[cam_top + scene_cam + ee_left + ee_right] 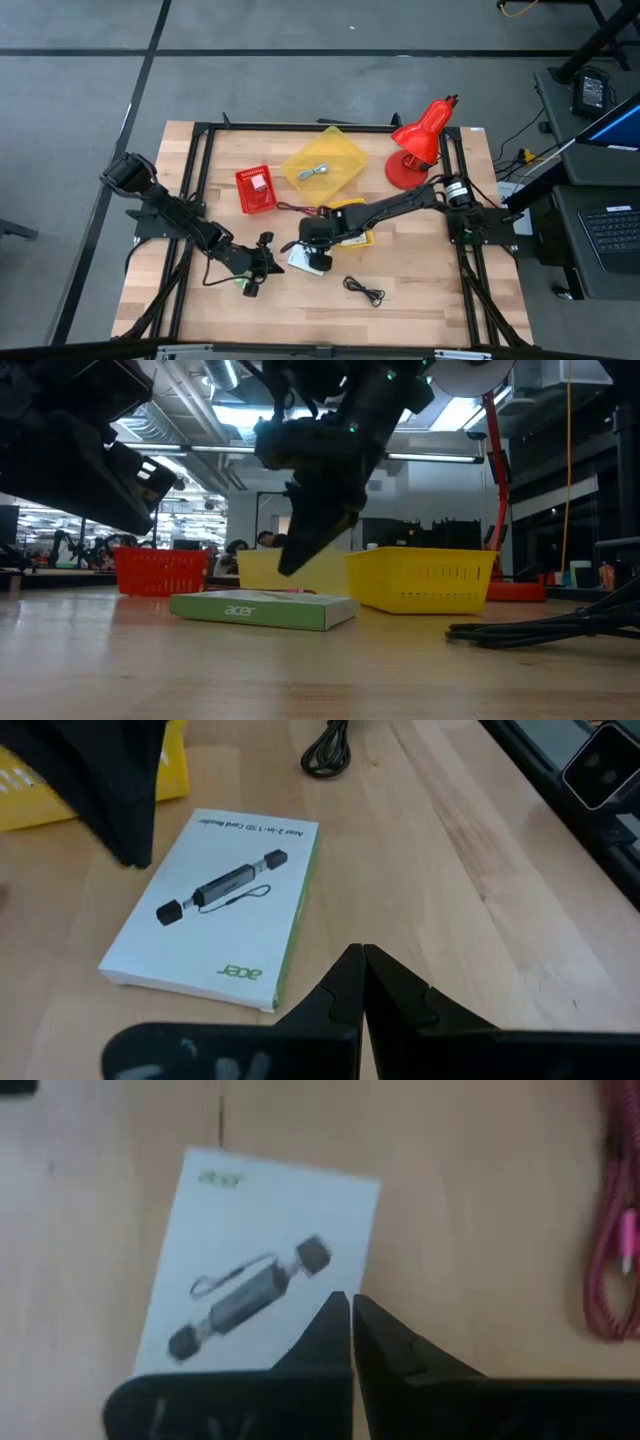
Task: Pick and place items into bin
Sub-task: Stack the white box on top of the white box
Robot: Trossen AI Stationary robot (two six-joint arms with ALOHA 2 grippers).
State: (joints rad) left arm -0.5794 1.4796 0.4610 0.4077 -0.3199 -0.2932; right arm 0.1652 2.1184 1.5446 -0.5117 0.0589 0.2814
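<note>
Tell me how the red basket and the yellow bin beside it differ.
The red basket is smaller and deep red; the yellow bin is wider and bright yellow. In the high view the red basket holds a white card, while the yellow bin holds a blue-grey cable. The red basket sits nearer the left arm's side, the yellow bin nearer the red lamp. Both stand open-topped on the wooden table.
</note>
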